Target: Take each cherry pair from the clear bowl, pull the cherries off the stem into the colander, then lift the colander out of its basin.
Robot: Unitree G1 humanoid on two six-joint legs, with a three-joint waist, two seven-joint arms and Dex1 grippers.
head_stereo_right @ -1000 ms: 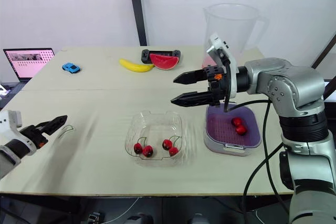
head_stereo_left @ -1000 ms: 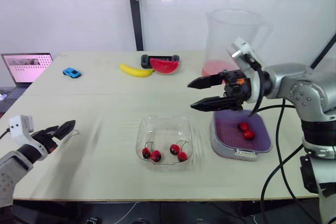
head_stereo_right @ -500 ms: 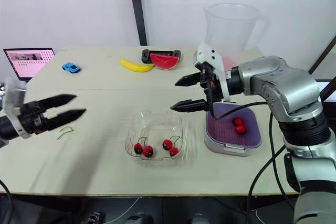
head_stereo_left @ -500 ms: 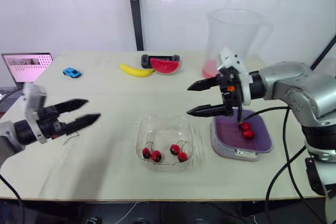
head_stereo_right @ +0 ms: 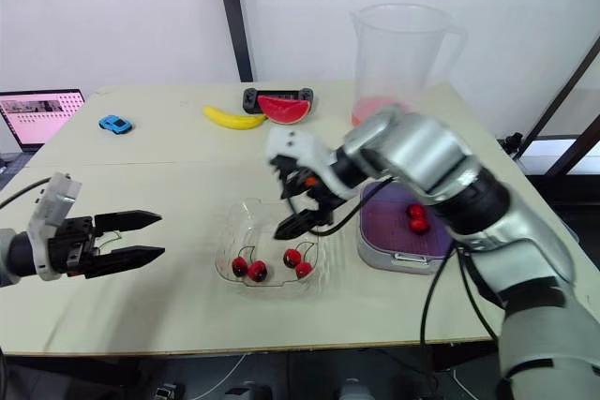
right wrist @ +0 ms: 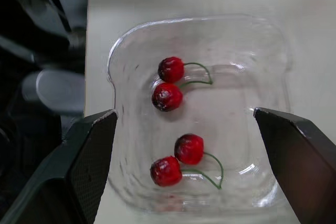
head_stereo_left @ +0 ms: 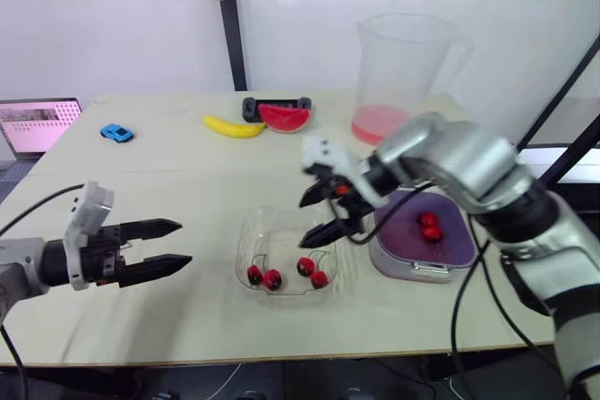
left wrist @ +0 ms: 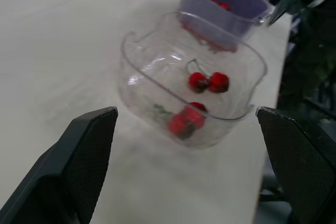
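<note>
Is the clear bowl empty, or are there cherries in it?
Not empty. The clear bowl holds two cherry pairs, stems attached.

Head eyes look down across the table (head_stereo_left: 187, 170); both wrist cameras closely share the clear bowl (right wrist: 239, 108).

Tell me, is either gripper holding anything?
Nothing is held. The right gripper is open above the clear bowl; the left gripper is open, apart from it.
</note>
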